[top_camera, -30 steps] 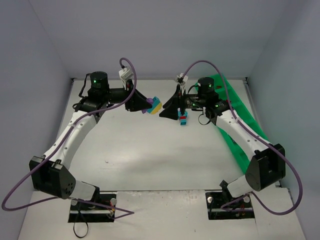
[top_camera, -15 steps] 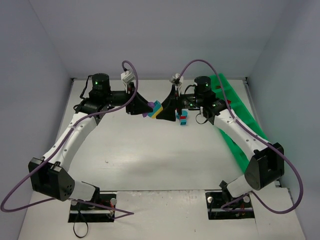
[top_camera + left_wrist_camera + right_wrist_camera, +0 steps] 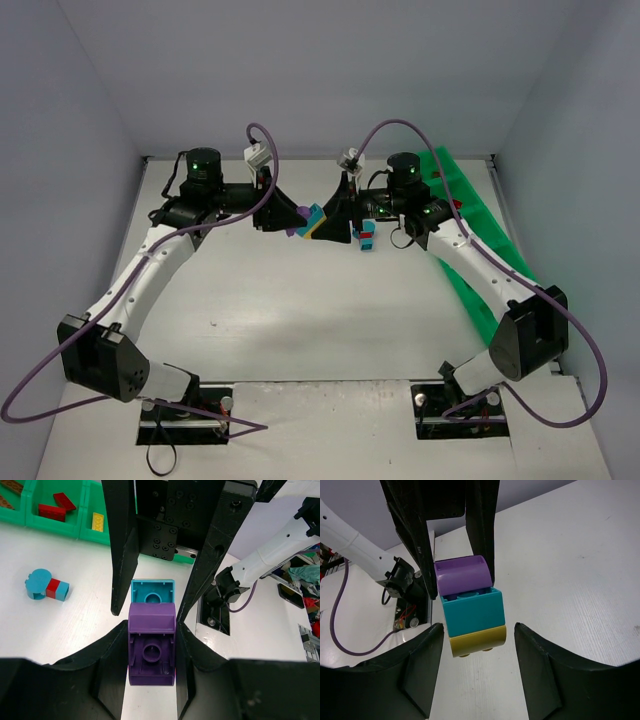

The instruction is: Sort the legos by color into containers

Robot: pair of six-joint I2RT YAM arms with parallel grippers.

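Note:
My left gripper (image 3: 298, 216) is shut on the purple brick (image 3: 151, 650) of a three-brick stack held above the table. A teal brick (image 3: 152, 591) is joined beyond it. In the right wrist view the stack shows as purple (image 3: 462, 575), teal (image 3: 472, 611) and yellow (image 3: 477, 641). My right gripper (image 3: 477, 655) is open, facing the left one, and its fingers stand either side of the yellow end without touching. In the top view the right gripper (image 3: 328, 222) meets the stack (image 3: 312, 220). The green tray (image 3: 455, 175) lies at the far right.
A small teal-red-teal brick piece (image 3: 367, 236) lies on the table under the right arm; it also shows in the left wrist view (image 3: 46, 586). The tray's compartments (image 3: 85, 510) hold red bricks (image 3: 52, 511), a yellow brick (image 3: 97, 521) and brown ones (image 3: 10, 486).
My left gripper has carried the stack slightly to the right and my right gripper has moved slightly left, so the stack's free end now sits a little further in between the right fingers.

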